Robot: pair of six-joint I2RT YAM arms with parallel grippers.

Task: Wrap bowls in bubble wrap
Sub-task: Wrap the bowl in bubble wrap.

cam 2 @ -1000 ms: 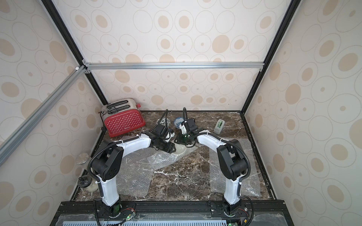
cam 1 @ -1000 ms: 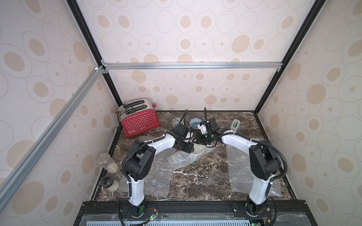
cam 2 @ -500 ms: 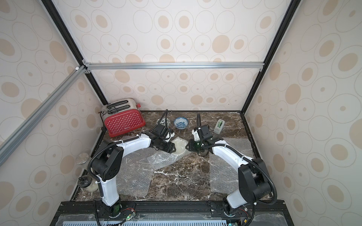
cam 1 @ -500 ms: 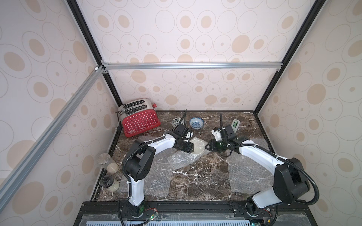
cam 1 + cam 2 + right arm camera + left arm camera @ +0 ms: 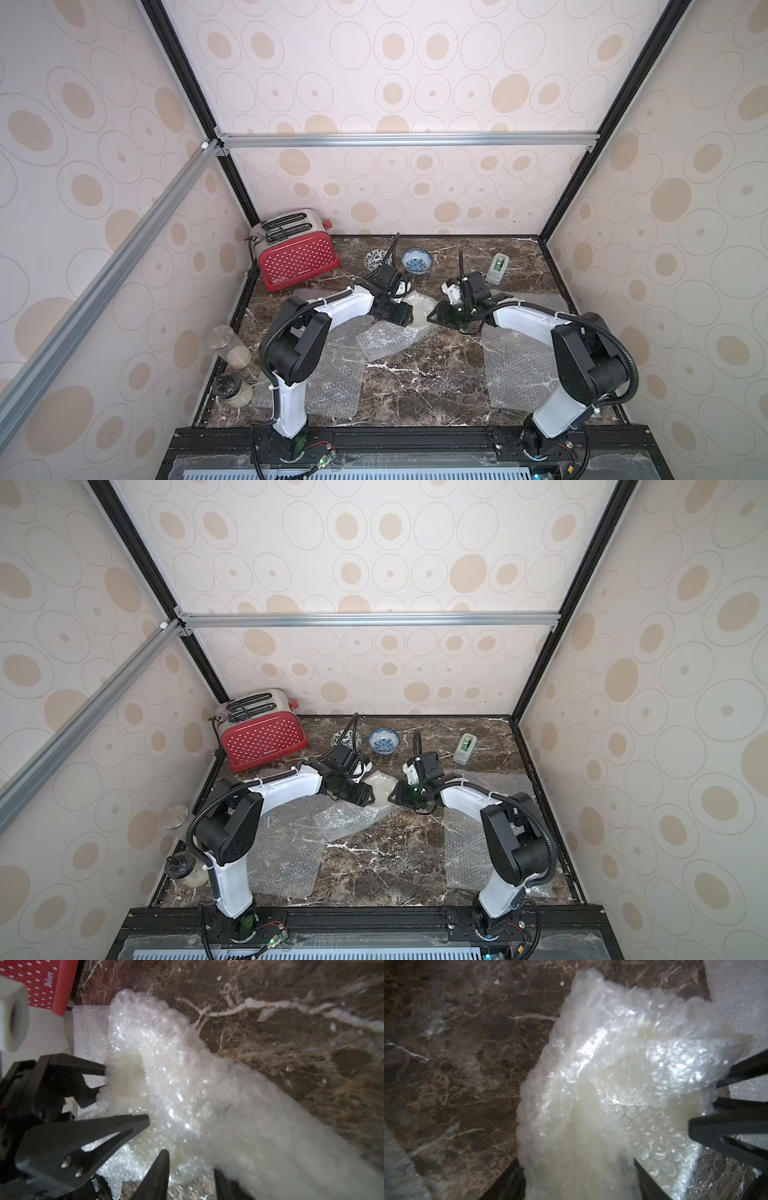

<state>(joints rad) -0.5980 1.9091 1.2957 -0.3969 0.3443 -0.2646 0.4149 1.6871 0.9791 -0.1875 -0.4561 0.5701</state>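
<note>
Clamped in left fingers (image 5: 506, 1186): bubble-wrapped cream bowl (image 5: 591, 1126), lying straight ahead of right fingers (image 5: 161, 1169), parted at its far side, hold unclear; probably fold from right

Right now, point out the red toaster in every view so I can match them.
In a top view: the red toaster stands at the table's back left corner.
In a top view: same back left corner.
Left wrist: not in it.
Right wrist: only its dotted red side, cut by the frame edge.
Shared landmark: the bubble-wrapped bundle, in all four views.
</note>
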